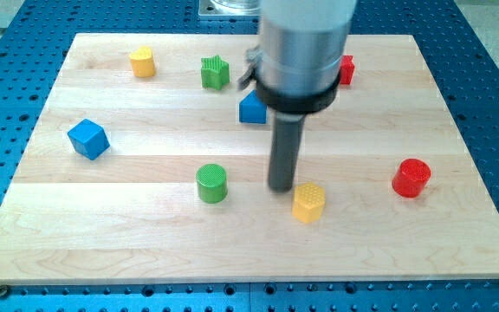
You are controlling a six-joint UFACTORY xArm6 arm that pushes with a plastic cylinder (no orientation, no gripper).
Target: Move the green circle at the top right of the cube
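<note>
The green circle (211,183) stands on the wooden board a little left of centre, toward the view's bottom. The blue cube (87,139) sits at the view's left, up and left of the green circle. My tip (281,187) rests on the board to the right of the green circle, about a block's width away, and just up-left of a yellow hexagon block (308,202). The tip touches neither the circle nor the cube.
A yellow block (143,61) and a green star (215,72) lie near the view's top left. A second blue block (251,108) and a red block (346,69) are partly hidden behind the arm. A red cylinder (411,178) stands at the right.
</note>
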